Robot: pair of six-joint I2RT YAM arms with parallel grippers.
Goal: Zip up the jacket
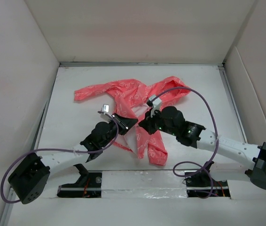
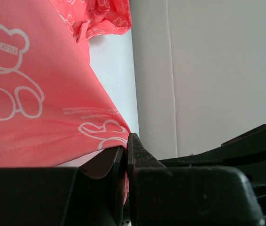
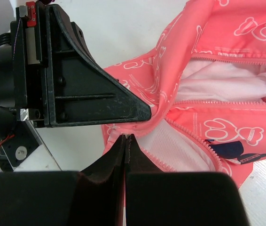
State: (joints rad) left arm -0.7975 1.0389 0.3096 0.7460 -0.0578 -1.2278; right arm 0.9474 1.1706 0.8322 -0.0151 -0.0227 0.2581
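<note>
The coral-pink jacket [image 1: 133, 94] lies crumpled and unzipped in the middle of the white table, its sleeves spread to left and right. My left gripper [image 1: 126, 122] is at its lower front; in the left wrist view the gripper [image 2: 126, 153] is shut with pink jacket fabric [image 2: 29, 94] pinched between the jaws. My right gripper [image 1: 145, 125] is close beside it, tips almost meeting. In the right wrist view the gripper [image 3: 125, 140] is shut on the jacket's bottom edge by the zip teeth [image 3: 189, 136]. The pale lining [image 3: 170, 148] and a dark tag [image 3: 236, 149] show.
White walls [image 1: 25, 70] enclose the table on the left, back and right. A purple cable [image 1: 208, 108] loops over the right arm and another [image 1: 11, 174] hangs by the left base. A taped strip [image 1: 142, 181] runs along the near edge between the bases.
</note>
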